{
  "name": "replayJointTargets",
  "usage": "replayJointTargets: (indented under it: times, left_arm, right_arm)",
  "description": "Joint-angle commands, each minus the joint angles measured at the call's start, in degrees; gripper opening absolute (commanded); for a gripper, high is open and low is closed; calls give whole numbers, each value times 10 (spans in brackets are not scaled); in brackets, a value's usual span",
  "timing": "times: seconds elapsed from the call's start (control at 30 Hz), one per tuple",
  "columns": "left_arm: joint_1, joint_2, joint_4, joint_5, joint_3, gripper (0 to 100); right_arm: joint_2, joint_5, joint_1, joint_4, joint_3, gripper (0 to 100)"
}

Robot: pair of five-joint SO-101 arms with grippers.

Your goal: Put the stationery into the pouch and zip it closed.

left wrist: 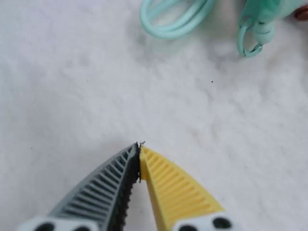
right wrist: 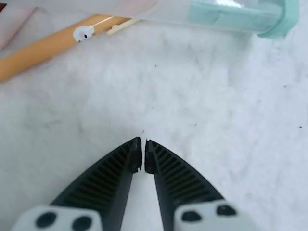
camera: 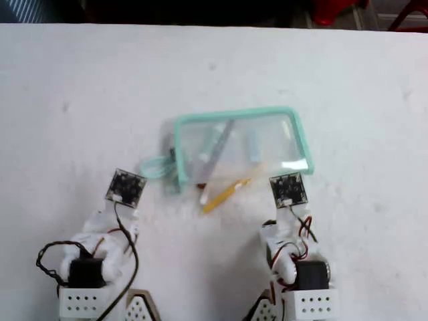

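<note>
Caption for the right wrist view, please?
Shut claw facing an orange pen and the pouch on a white table.

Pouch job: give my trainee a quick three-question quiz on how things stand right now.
1. True or false: the left gripper is clamped on the teal strap.
2. Where does the yellow pen lie? A) wholly inside the pouch; B) on the table at the pouch's near edge; C) in a gripper.
3. Fill in: the right gripper is ____ over bare table.

Key: 1. False: it is shut on nothing, apart from the teal strap. 2. B. 3. shut.
</note>
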Motion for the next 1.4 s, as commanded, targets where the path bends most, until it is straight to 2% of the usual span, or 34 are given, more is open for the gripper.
replayJointTargets:
  times: [0.0, 1.37]
  left_arm:
    - [-1, -3, 5, -4, -2, 24]
    - [0, -3, 5, -4, -2, 24]
  right_arm:
    - [-1, 5, -1, 4, 5, 18]
    - [-1, 5, -1, 4, 5, 18]
